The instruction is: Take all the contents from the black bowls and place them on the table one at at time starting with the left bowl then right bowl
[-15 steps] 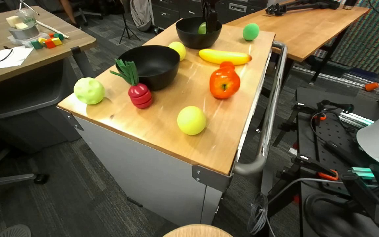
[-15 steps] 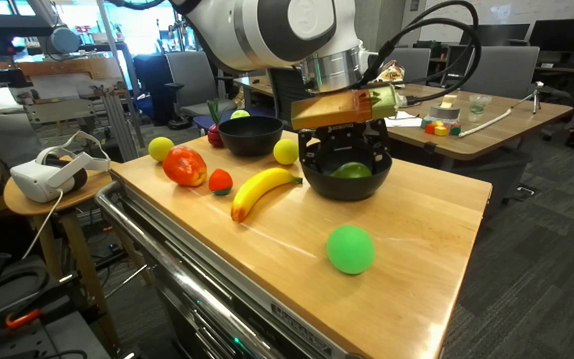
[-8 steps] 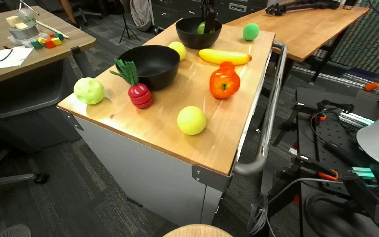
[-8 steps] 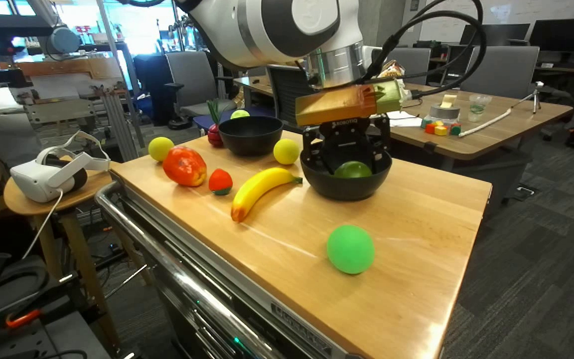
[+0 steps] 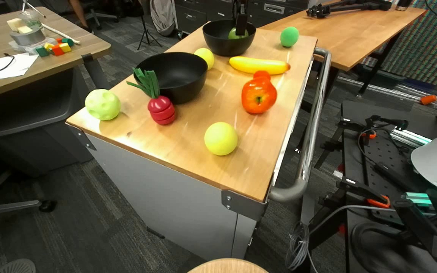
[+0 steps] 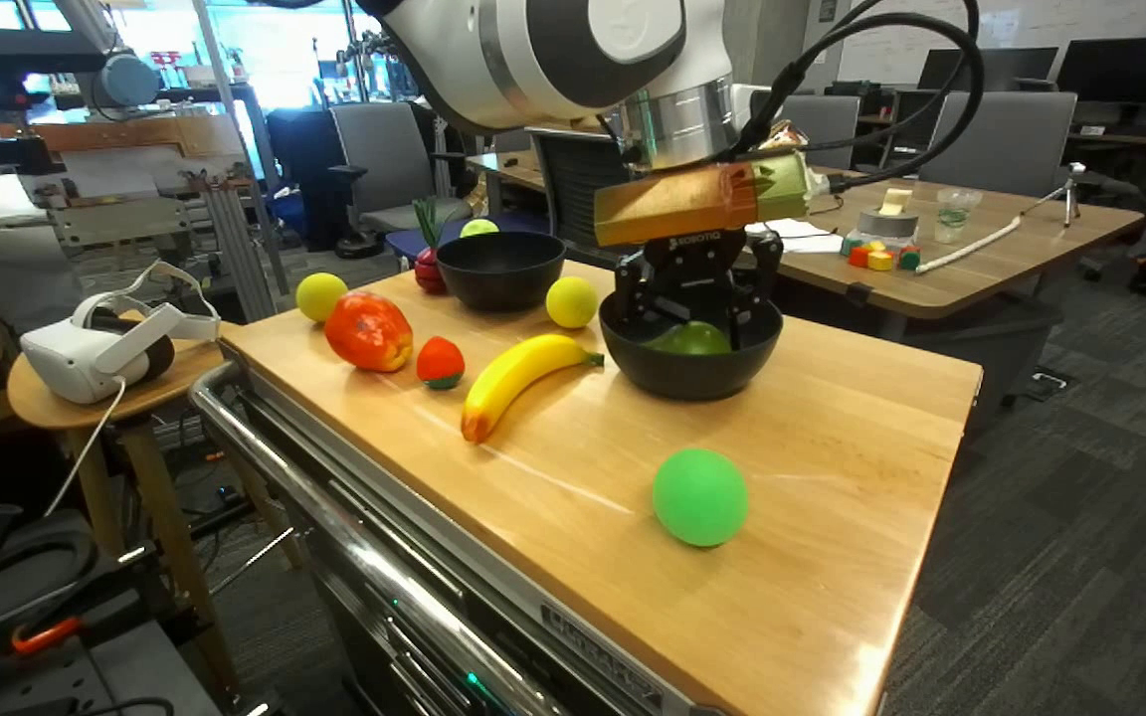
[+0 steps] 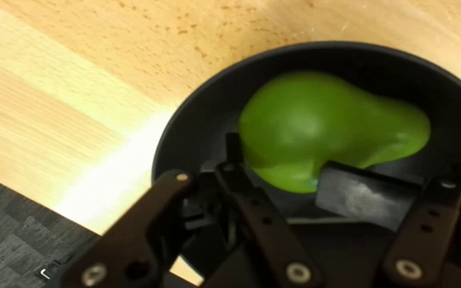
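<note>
ROBOTIQ is printed on the pincer [image 6: 700, 328], as read in an exterior view. A nameplate [image 6: 601, 651] is mounted along the front of the desk [image 6: 832, 477], its lettering too blurred to be read in full. The pincer's jaws are placed inside a black bowl [image 6: 694, 380], part open about the broad end of a green pear [image 7: 306, 116]; whether it is gripped cannot be told. The pear's tapering neck is shown in the wrist view; in both exterior views much of the fruit is covered by pincer and bowl.

Just beside the pear's bowl are found a banana [image 6: 513, 373] and a yellow ball [image 6: 571, 302], the latter between it and a second black bowl [image 5: 171, 76]. A bright green ball [image 6: 700, 497] is seen near it. Well apart from it are placed a red radish [image 5: 161, 109], a red-orange pepper [image 5: 259, 95], a further yellow ball [image 5: 221, 138] and a dimpled pale-green ball [image 5: 102, 105]. A strawberry-like fruit [image 6: 441, 360] is shown whole in an exterior view; in an exterior view its red side [image 5: 261, 74] is partly hidden by the pepper.
</note>
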`<state>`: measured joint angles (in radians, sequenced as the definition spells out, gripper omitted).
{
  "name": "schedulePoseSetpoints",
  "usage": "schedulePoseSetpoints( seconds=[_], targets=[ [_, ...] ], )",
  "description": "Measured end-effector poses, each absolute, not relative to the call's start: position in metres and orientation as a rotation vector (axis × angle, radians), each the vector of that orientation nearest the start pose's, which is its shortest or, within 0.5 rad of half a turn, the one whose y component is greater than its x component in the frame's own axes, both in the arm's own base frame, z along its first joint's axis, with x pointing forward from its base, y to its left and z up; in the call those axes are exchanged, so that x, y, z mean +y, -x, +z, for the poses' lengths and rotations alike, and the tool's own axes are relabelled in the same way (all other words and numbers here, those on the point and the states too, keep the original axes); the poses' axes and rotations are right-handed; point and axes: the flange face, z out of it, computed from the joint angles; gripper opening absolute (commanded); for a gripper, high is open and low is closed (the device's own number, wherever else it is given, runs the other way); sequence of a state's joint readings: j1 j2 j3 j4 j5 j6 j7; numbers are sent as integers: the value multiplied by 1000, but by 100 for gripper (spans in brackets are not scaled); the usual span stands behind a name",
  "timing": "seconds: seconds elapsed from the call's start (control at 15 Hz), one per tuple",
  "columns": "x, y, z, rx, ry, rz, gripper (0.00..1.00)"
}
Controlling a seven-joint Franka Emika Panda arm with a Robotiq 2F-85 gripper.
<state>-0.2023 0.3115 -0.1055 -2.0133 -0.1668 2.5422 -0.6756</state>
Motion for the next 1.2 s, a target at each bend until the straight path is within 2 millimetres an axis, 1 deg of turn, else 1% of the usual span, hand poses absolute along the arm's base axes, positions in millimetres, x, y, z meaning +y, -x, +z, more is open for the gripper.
schedulePoseSetpoints(
  seconds=[0.07,0.13,0.2,0.27,0.4,0.53,0.73,0.87,1.0,1.2],
  targets=[
    [-185,-593,322,-805,3256,-222,56],
    [-186,-593,322,-770,3250,-234,56],
    [-185,-593,323,-760,3236,-246,63],
    [-182,-594,323,-802,3210,-251,69],
    [-171,-594,327,-973,3164,-198,85],
    [-157,-593,338,-1134,3139,-116,100],
    [-135,-588,357,-1362,3050,-3,100],
    [-128,-585,367,-1509,2974,65,100],
    [-129,-583,375,-1658,2891,112,100],
    [-135,-582,377,-1877,2757,157,100]
  ],
)
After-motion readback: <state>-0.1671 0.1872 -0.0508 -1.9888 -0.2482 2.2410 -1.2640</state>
